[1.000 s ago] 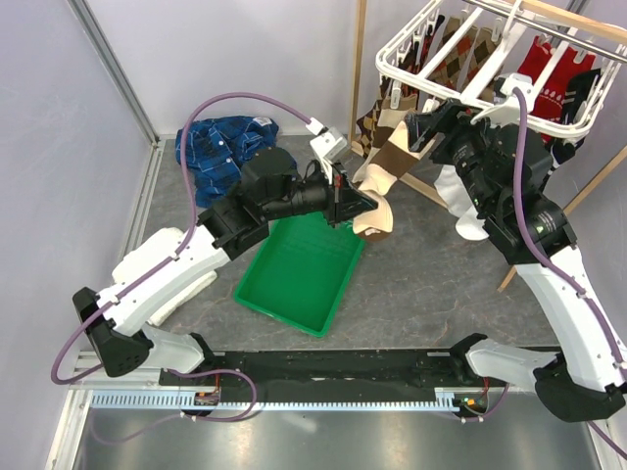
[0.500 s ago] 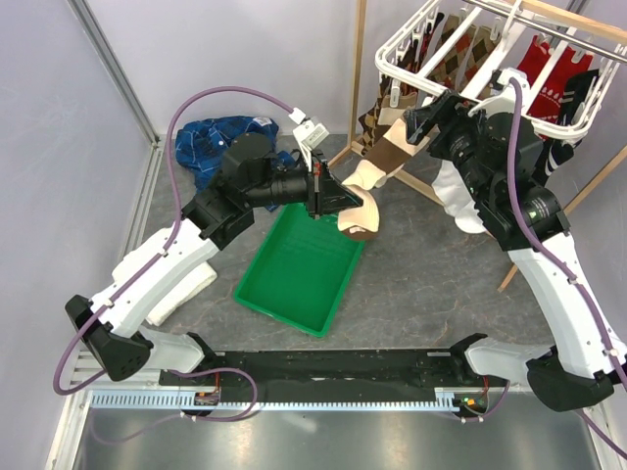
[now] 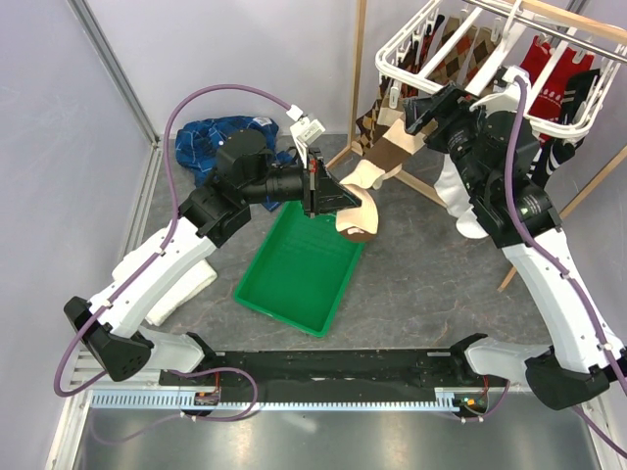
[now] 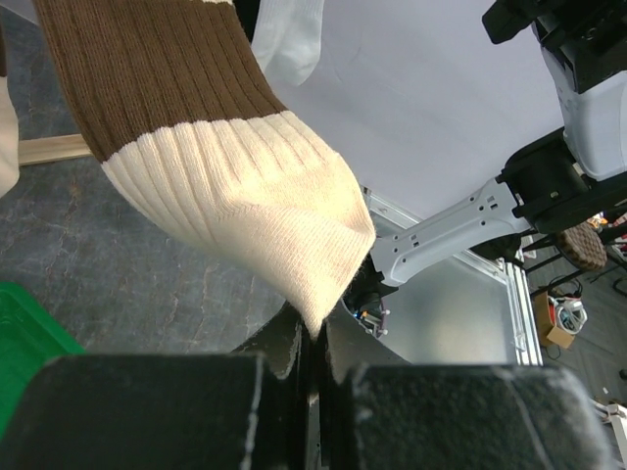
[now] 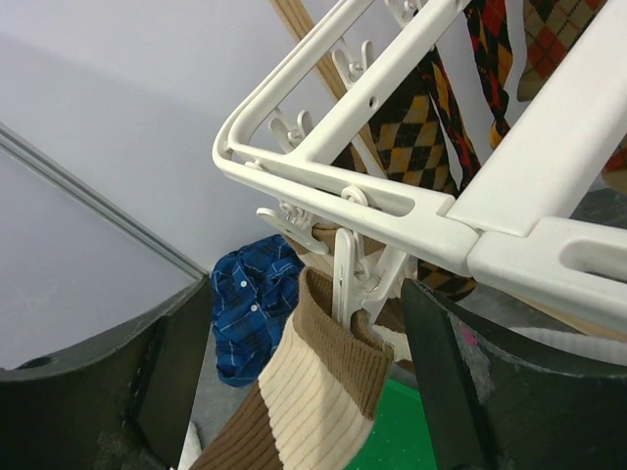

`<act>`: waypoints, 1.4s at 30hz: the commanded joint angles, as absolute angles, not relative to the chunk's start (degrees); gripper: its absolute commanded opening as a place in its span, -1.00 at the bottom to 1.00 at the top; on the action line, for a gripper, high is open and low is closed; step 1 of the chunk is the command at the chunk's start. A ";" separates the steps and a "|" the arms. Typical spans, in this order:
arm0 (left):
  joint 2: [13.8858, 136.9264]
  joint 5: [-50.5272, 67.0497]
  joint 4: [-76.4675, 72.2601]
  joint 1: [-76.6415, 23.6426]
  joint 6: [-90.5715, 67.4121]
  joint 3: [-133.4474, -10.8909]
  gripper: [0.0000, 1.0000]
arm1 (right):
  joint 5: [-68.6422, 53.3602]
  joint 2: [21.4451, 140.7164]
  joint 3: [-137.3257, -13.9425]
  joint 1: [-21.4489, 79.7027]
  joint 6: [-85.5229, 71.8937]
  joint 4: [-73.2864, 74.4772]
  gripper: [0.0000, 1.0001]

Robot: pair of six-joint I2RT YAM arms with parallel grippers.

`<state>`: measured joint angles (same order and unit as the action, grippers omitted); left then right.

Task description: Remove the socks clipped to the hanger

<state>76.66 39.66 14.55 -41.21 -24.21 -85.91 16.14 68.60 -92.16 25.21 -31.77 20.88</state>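
One sock (image 3: 382,162), banded brown and cream, hung stretched between the two grippers. The left gripper (image 3: 331,196) had its jaws pressed together on a corner of the cream end. In the left wrist view that corner ran down into the closed slot between the fingers (image 4: 147,411), and the rest of the sock rose up and away from them into its brown band. A green tray (image 3: 294,269) lay just below and to the near side of those jaws. A blue cloth (image 3: 211,142) lay well behind them, past the left wrist.

The sock's brown end sat directly between the right jaws, gripped there by a white clip (image 5: 345,274) that hung from a corner of the hanger (image 5: 392,201). The right gripper (image 5: 306,294) had its jaws spread, with one finger (image 5: 157,382) on each side of the clip. The right wrist view showed a gap on both sides, and neither finger touched the clip or the sock.

Argyle socks (image 5: 411,127) hung clipped just beyond the right jaws. Red socks (image 3: 549,64) hung at the hanger's far side, well behind them. A white sock (image 3: 453,196) hung below the right wrist.
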 commanded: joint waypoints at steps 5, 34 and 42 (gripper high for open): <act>75.50 42.01 14.24 -40.61 -25.84 -88.68 -0.96 | 18.28 69.08 -91.14 24.61 -35.51 17.05 0.71; 75.41 42.89 12.66 -40.43 -25.31 -85.52 -0.97 | 24.70 65.04 -80.34 23.55 -40.25 4.05 -0.09; 75.50 43.07 12.48 -39.90 -25.22 -84.64 -0.96 | 19.78 64.25 -78.05 22.41 -41.13 0.44 0.22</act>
<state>76.64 41.12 14.35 -40.53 -24.23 -85.32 22.24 65.65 -78.85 22.98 -40.14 4.60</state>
